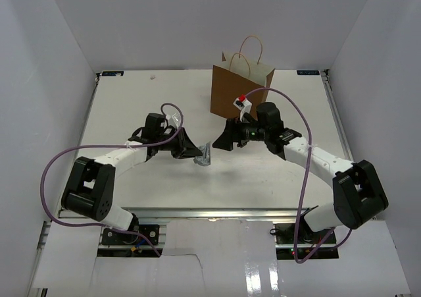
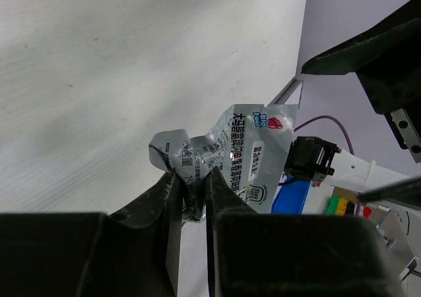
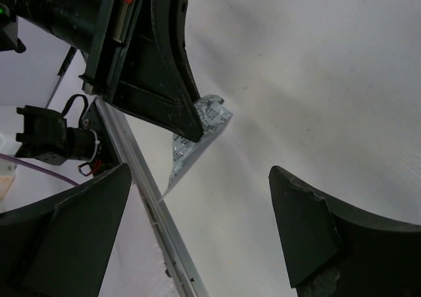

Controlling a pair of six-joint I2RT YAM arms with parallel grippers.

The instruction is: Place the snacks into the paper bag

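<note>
A silver-grey foil snack packet point(image 1: 204, 157) hangs from my left gripper point(image 1: 197, 153), just above the white table near its middle. In the left wrist view the left gripper point(image 2: 191, 178) is shut on the packet's crumpled corner point(image 2: 243, 145). My right gripper point(image 1: 220, 141) is open and empty, facing the left one a short way off. In the right wrist view it point(image 3: 197, 178) is spread wide, with the packet point(image 3: 197, 135) beyond it. The brown paper bag point(image 1: 237, 93) stands upright behind the right gripper, handles up. No other snacks show.
White walls enclose the table on the left, back and right. An aluminium rail point(image 1: 210, 213) runs along the near edge and also shows in the right wrist view point(image 3: 151, 205). Purple cables point(image 1: 52, 165) loop from both arms.
</note>
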